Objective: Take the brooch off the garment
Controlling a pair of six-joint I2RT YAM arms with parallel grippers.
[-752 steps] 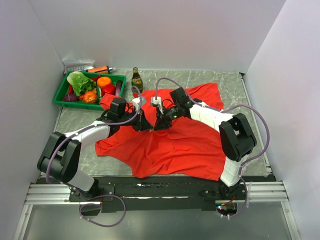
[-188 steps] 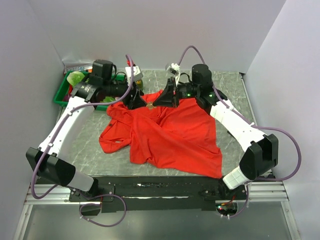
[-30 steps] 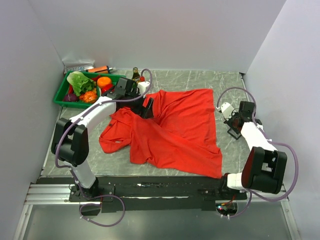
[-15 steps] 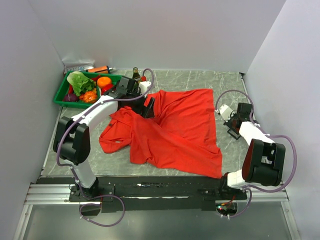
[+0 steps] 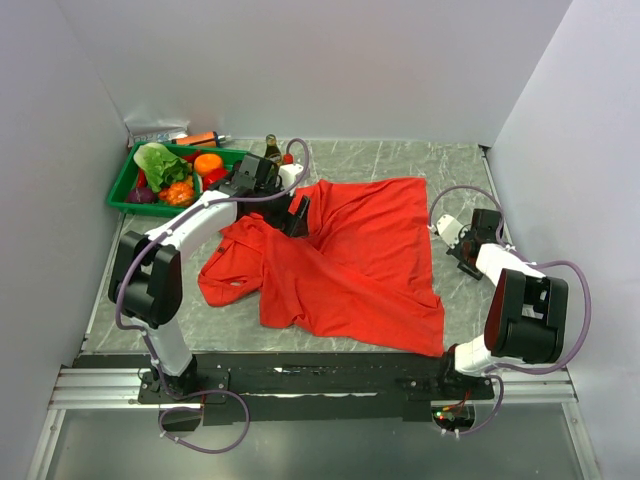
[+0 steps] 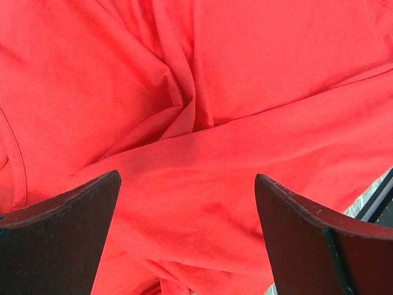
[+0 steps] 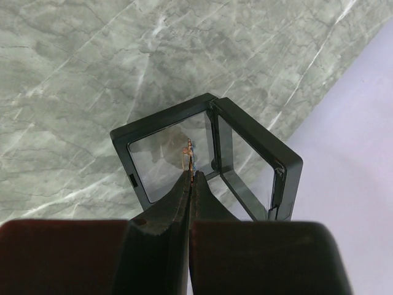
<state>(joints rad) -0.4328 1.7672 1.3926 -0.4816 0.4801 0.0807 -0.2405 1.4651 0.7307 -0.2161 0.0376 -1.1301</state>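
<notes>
1. A grey marble-patterned table (image 5: 380,160) carries the whole scene, with white walls on three sides.
2. A large bright red soft fabric garment (image 5: 350,260) lies rumpled across the middle of the table, with one sleeve bunched toward the left.
3. A green plastic tray (image 5: 118,192) of toy vegetables sits at the far left corner, with a dark glass bottle (image 5: 270,147) just beside it.
4. The left gripper (image 6: 186,179) hangs over the garment's far left edge. Its dark fingers are spread wide with only folded red cloth between them and nothing in their hold.
5. The right gripper (image 7: 191,178) is out over bare table at the right, well apart from the garment. Its fingers are pressed together into a narrow point.
6. A small black-framed square display case (image 7: 161,118) with clear panels lies hinged open on the marble, directly under the right gripper.
7. The tiny yellowish-gold brooch (image 7: 189,147) is pinched at the very tips of the right gripper, off the garment and over the case's clear left panel. Whether it touches the panel cannot be told.
</notes>
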